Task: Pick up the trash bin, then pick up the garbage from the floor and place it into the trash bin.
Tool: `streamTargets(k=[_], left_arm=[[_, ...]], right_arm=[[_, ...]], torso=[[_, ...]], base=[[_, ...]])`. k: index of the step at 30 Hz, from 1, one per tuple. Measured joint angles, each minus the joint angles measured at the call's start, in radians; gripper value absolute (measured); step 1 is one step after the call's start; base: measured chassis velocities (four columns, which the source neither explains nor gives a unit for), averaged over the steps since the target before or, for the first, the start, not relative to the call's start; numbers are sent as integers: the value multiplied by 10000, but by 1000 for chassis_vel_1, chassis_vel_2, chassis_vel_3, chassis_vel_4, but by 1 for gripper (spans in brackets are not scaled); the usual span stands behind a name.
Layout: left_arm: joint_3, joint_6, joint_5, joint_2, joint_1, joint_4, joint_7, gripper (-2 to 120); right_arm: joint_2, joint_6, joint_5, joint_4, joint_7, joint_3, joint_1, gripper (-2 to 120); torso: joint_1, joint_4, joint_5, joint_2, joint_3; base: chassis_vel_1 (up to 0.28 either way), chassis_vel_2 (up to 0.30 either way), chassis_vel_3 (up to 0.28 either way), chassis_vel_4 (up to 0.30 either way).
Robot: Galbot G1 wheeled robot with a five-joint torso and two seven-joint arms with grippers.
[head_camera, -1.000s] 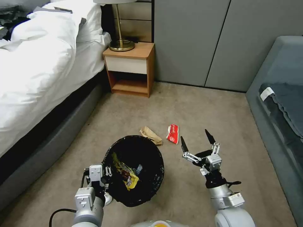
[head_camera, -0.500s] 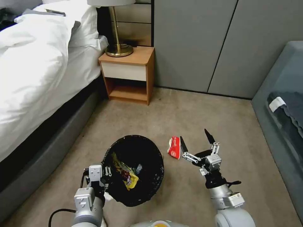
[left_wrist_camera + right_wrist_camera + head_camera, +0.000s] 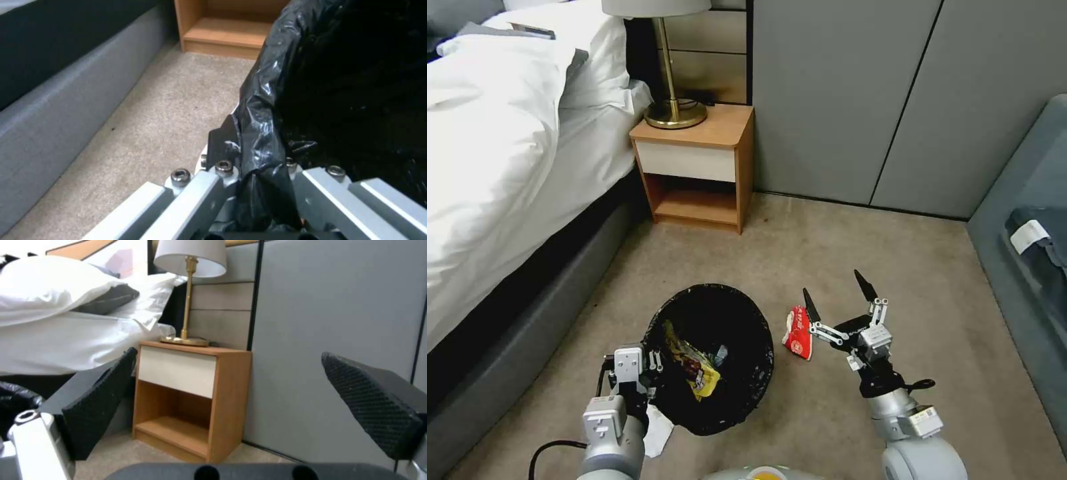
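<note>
Left hand [image 3: 650, 373] clamped on the black-lined rim of the trash bin [image 3: 710, 357], bag plastic pinched between its fingers [image 3: 222, 146] in the left wrist view, bin held above the carpet [image 3: 840, 233] with a yellow wrapper [image 3: 694, 367] inside. Right hand [image 3: 832, 299] spread wide and empty, poised high over the floor, with a red wrapper [image 3: 798, 331] lying on the carpet right of the bin. White scrap [image 3: 657, 430] on the carpet beside the left hand; nightstand [image 3: 694, 170] and lamp [image 3: 670, 67] well beyond.
</note>
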Motion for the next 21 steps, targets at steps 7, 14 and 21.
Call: streamTargets(k=[7, 14, 21], left_arm=[[-38, 4, -23, 4, 33, -81, -1, 1], [-49, -4, 0, -118, 63, -129, -5, 1], [-316, 163, -99, -152, -128, -45, -18, 1]], right_arm=[[-194, -654, 206, 38, 297, -129, 704, 100], [-412, -2355, 689, -632, 827, -803, 1760, 100], [-437, -4355, 720, -2093, 1397, -1916, 2803, 100]], torso=[[1, 1, 0, 0, 1], [1, 2, 0, 0, 0], [1, 2, -1, 0, 1]], base=[[0, 0, 0, 0], [0, 0, 0, 0], [0, 0, 0, 0]])
